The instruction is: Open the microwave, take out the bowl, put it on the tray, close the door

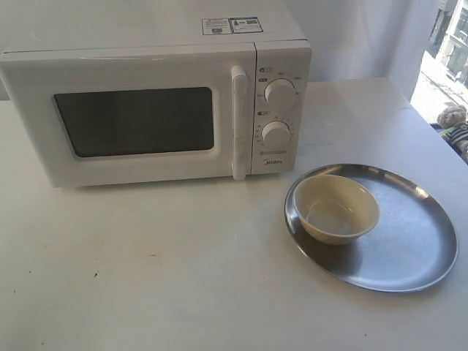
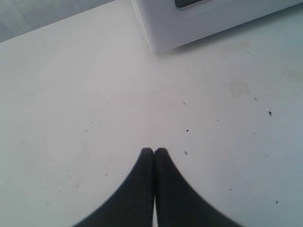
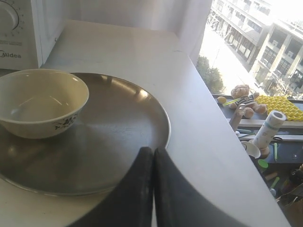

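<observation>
Exterior view: raised, near side, looking down across white table [image 1: 146, 278]. Left wrist view: close above table, facing large white boxy microwave [image 2: 213, 21], near-left corner. Right wrist view: low over wide shiny silver metal tray [image 3: 118, 127], facing far; shares tray, microwave with exterior.

A white worktop [image 1: 146, 278], faintly marked with dark flecks, fills the scene and meets a plain white wall [image 1: 351, 36] behind. At its right edge a window [image 1: 447, 44] lets in bright daylight, with pale buildings [image 3: 258, 33] outside. Below that edge, a lower ledge [image 3: 265, 124] holds a teddy bear [image 3: 244, 98], a yellow mat [image 3: 280, 107] and small clutter.
</observation>
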